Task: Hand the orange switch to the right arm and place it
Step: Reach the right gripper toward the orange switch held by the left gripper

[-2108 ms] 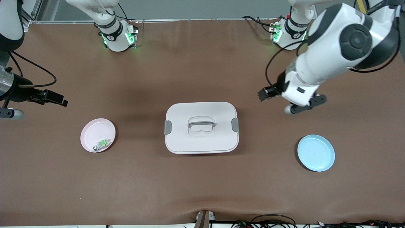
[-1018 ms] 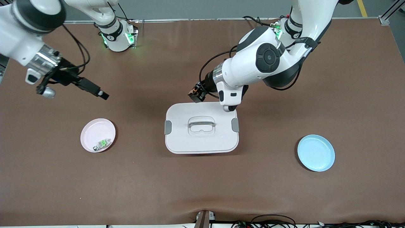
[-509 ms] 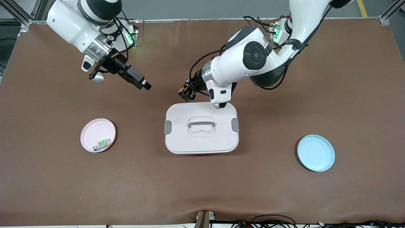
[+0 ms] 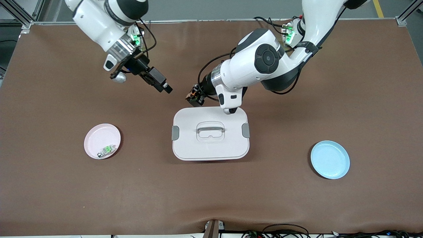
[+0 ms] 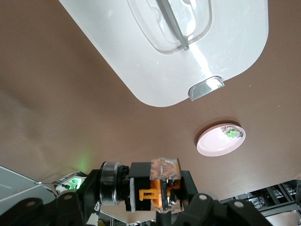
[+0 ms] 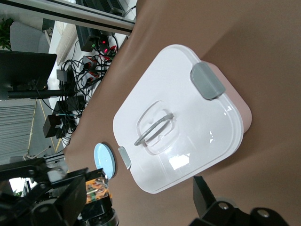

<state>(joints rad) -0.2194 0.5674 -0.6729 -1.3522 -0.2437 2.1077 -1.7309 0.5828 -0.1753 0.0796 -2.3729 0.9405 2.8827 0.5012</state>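
Gripping orange switch, left gripper faces gaping right gripper.

Front camera high, facing robots; both wrist cameras share white lidded box.

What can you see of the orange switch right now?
The orange switch is a small blocky part: black body, orange core, clear top, a round black-and-silver collar at one end. It lies sideways, clamped in the shut left claw, in the air just off the white box's edge nearest the robots. Nothing else touches it.
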